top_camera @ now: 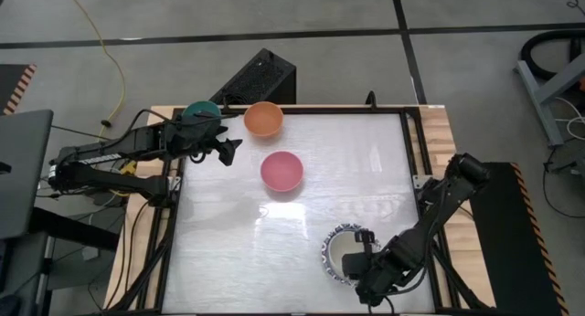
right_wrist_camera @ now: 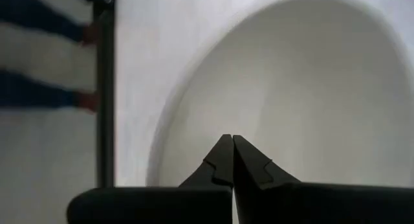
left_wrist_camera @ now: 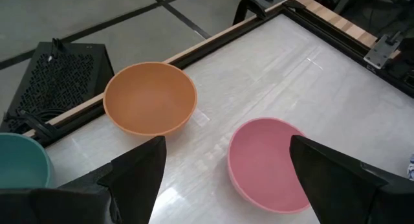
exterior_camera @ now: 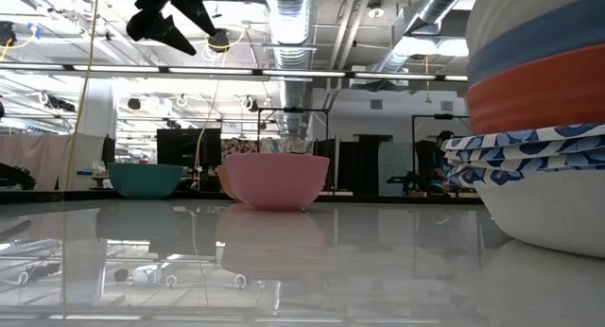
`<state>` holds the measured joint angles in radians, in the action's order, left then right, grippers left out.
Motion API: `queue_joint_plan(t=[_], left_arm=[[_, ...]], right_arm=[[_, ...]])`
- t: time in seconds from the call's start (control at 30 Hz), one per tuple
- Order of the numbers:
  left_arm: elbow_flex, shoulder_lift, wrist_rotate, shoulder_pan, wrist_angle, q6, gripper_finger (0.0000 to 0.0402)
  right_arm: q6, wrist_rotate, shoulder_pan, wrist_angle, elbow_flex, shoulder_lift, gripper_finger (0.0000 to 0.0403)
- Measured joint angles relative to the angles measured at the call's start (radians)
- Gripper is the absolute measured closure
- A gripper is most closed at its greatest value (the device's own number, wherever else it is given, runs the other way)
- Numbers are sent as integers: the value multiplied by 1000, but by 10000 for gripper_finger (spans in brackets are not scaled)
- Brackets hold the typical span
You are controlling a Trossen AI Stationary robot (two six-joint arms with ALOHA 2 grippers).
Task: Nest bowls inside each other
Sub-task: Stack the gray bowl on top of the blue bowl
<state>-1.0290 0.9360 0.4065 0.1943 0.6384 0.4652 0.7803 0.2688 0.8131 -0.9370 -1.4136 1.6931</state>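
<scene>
A teal bowl point(top_camera: 201, 110), an orange bowl point(top_camera: 263, 119) and a pink bowl point(top_camera: 281, 171) stand apart, each on its base, at the table's far left. A stack of nested bowls point(top_camera: 335, 254) stands near the right front; in the low view this stack point(exterior_camera: 539, 129) shows cream, blue and orange-red rims over patterned ones. My left gripper point(top_camera: 228, 152) hangs open above the table between the teal and pink bowls and holds nothing. My right gripper point(right_wrist_camera: 229, 141) is shut and points down into the top bowl's white hollow point(right_wrist_camera: 291, 75). My right gripper points its shut fingertips point(right_wrist_camera: 223, 153) steeply down from above into the hollow of the stack's top bowl. Whether the tips touch the bowl's inner surface I cannot tell.
A dark frame point(top_camera: 409, 142) runs around the white table top, with wooden boards point(top_camera: 441, 138) outside it. A black box point(top_camera: 260, 77) sits beyond the far edge, behind the orange bowl. Bare table lies between the pink bowl and the stack.
</scene>
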Motion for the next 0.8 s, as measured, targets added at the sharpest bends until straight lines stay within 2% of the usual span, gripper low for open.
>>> queue_joint_plan(t=[0.17,0.3,0.4,0.57,0.8], left_arm=[[0,0,0,0,0,0,84],[0,0,0,0,0,1,84],[0,0,0,0,0,1,84],[0,0,0,0,0,0,84],[0,0,0,0,0,0,84]], right_arm=[[63,139,-2,-57,0,-53,393],[92,201,-2,-96,0,-96,394],[73,210,-2,-58,0,-116,394],[-65,201,11,152,0,-117,395],[5,203,26,125,-1,-117,395]])
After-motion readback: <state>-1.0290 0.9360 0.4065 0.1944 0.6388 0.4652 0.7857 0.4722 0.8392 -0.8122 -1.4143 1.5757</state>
